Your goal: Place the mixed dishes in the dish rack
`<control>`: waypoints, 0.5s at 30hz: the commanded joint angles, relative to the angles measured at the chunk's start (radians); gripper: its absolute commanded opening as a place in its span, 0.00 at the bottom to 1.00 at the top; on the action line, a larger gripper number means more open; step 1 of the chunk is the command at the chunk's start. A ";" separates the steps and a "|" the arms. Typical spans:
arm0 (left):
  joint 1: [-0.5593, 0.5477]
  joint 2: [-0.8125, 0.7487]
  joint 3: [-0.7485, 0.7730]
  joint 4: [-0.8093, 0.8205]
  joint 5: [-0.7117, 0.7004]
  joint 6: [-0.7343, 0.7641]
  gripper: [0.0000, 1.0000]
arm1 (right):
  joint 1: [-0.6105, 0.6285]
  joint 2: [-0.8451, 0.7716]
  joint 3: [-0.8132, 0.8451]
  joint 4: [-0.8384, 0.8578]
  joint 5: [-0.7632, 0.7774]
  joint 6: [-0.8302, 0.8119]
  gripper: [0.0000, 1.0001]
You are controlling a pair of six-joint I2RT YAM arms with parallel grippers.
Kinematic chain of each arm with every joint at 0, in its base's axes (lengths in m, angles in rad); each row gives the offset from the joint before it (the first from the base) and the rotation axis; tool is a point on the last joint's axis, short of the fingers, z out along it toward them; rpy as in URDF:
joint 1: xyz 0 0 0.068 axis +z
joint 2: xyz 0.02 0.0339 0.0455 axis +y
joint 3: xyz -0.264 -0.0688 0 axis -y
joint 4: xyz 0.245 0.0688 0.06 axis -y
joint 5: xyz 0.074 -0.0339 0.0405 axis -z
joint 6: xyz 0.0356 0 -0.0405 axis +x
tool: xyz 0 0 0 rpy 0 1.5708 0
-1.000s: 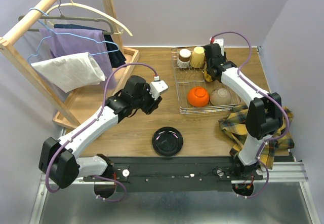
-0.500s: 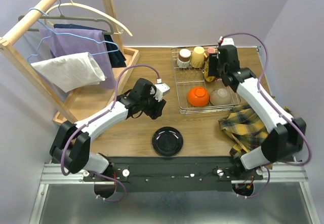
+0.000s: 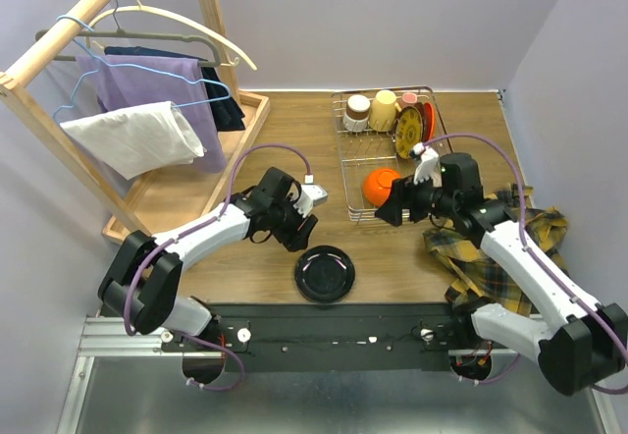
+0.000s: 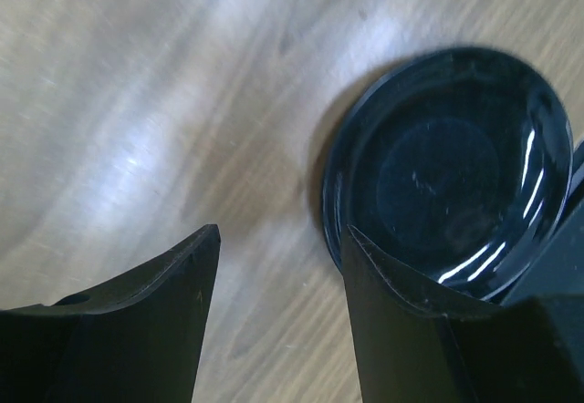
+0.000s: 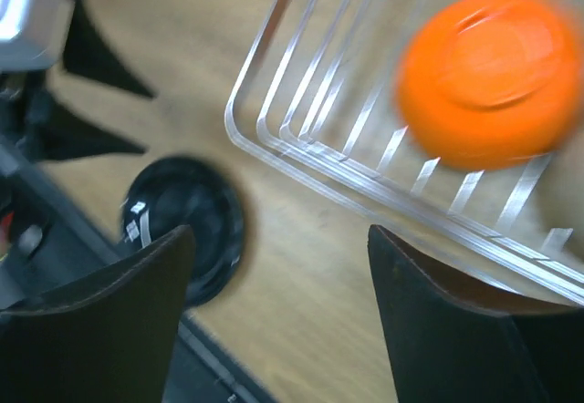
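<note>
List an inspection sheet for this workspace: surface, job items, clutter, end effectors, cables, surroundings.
Surface: wooden table, no spills seen.
Job's things: black plate lies on the table, outside the rack. In the rack: orange bowl upside down, cream mug, yellow mug, red plate on edge.
Clutter: plaid cloth bunched at the right, under the right arm.
End effectors: left end effector open, empty, beside the black plate; right end effector open, empty, above the rack's near corner.
Cables: left cable and right cable, purple, loop above their arms.
Surroundings: clothes rack with hung garments, left.
</note>
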 commanded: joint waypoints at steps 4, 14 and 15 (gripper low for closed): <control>0.001 0.026 -0.034 -0.005 0.038 0.001 0.65 | 0.001 0.079 -0.200 0.134 -0.351 0.069 0.85; -0.009 0.330 0.116 -0.147 0.211 0.053 0.56 | 0.006 0.083 -0.266 0.176 -0.351 0.107 0.86; -0.017 0.342 0.133 -0.150 0.214 0.052 0.53 | 0.006 0.078 -0.266 0.176 -0.344 0.107 0.86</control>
